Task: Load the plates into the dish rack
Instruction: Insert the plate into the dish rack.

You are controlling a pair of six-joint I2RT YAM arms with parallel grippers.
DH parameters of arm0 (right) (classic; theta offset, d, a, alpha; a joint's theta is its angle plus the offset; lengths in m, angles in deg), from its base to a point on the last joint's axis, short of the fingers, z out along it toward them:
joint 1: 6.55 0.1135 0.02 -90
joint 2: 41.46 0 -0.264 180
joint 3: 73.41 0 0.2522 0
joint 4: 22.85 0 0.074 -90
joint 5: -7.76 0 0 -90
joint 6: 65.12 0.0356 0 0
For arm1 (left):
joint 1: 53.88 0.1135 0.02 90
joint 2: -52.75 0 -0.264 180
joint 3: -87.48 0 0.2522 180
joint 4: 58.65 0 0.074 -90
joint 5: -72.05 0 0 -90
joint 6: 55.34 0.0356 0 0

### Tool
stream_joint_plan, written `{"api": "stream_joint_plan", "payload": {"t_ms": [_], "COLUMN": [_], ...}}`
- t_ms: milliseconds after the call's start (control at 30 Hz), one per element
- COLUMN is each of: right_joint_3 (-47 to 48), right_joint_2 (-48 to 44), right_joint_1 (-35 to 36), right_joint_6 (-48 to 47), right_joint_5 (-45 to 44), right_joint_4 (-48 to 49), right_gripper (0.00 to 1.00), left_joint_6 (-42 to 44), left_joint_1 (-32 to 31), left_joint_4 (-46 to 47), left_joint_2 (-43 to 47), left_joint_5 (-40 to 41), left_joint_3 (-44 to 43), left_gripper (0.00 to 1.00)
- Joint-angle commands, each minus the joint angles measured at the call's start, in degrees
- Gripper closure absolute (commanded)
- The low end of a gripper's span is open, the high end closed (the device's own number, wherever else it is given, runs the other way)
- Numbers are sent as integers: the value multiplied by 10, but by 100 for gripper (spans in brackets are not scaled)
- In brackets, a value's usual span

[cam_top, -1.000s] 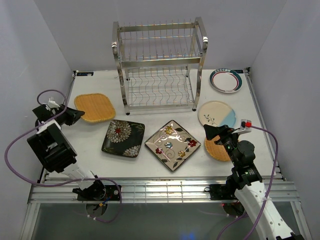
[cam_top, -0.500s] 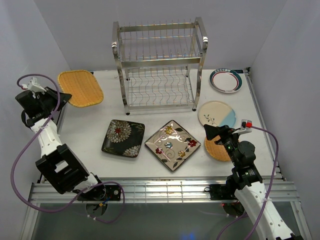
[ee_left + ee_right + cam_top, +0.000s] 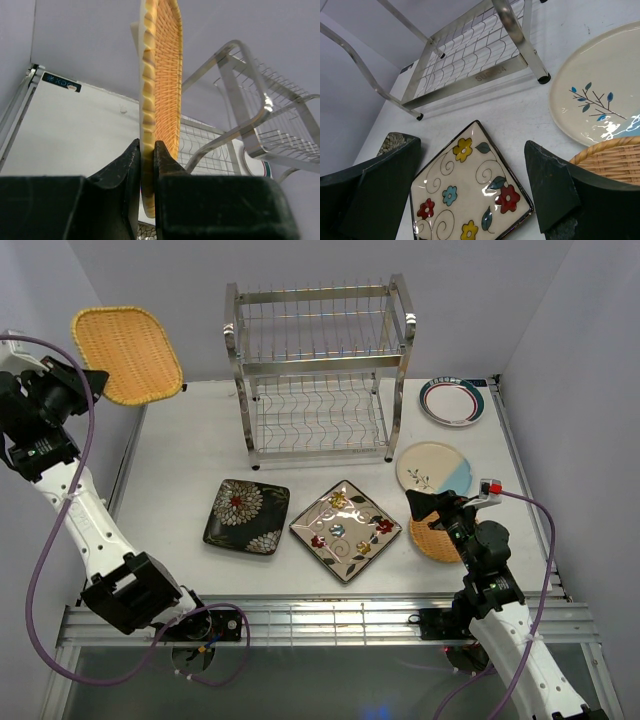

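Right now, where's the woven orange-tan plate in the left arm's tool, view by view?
Top external: woven orange-tan plate at upper left, held by the left tool, left of the shiny stainless steel wire dish rack.
Left wrist: centre, edge-on and upright, rim pinched between the tool's fingers.
Right wrist: not in it; the woven rim at lower right is a second woven plate.
Shared landmark: that dish rack, in all three.

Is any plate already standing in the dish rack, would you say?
No, both tiers of the dish rack show bare wire, and the left claw holds a woven plate up beside it.
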Motion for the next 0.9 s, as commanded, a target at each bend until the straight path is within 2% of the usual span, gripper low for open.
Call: {"api": "stream_joint_plan", "payload": {"t_ms": [0, 367, 600, 733, 867], "right_joint_3": [20, 18, 17, 16, 15], "right_joint_2": [4, 16, 17, 16, 18], "right_joint_1": [1, 1, 1, 1, 1], "right_joint_6": [1, 1, 2, 3, 5], "right_joint_5": [14, 19, 21, 23, 25], "right_joint_4": [30, 39, 43, 45, 47], "right_gripper": [10, 10, 10, 10, 10], "left_joint_6": [-36, -108, -137, -134, -126], "left_joint_1": [-1, -1, -11, -44, -104], "left_joint_4": [-6, -16, -21, -20, -21], "left_joint_2": [19, 3, 0, -2, -12], "left_joint_5": [-28, -31, -30, -4, 44], "left_joint_3": [-78, -220, -272, -283, -300], "left_gripper": [100, 100, 100, 100, 100]}}
